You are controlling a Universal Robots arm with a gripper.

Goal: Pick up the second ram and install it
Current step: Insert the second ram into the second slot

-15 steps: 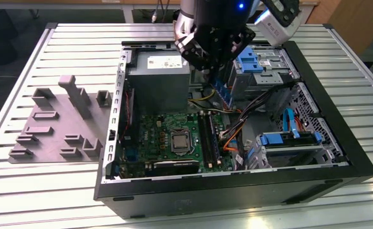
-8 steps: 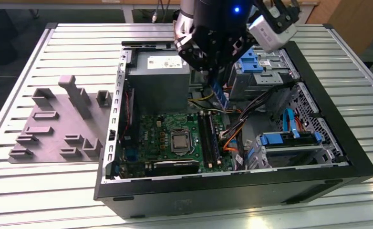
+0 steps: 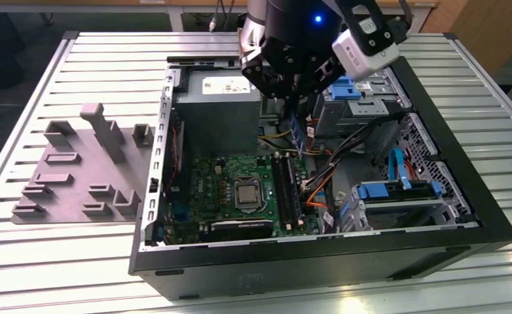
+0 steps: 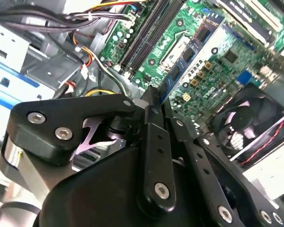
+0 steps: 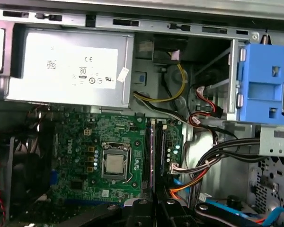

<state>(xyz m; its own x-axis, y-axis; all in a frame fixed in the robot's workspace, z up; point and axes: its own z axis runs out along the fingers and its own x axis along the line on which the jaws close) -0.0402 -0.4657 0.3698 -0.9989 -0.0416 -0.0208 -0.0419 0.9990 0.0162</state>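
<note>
My gripper hangs inside the open computer case, shut on the second ram. The ram is a thin dark stick with bluish labels, held on edge and pointing down toward the green motherboard. It hovers above the far end of the long black memory slots, apart from them. In the second wrist view the ram sticks out from between the black fingers over the board. In the first wrist view the gripper sits over the slots, in line with them.
The grey power supply stands behind the board. Blue drive brackets and cable bundles crowd the exterior view's right of the slots. The processor socket lies left of them. A grey fixture tray rests outside the case.
</note>
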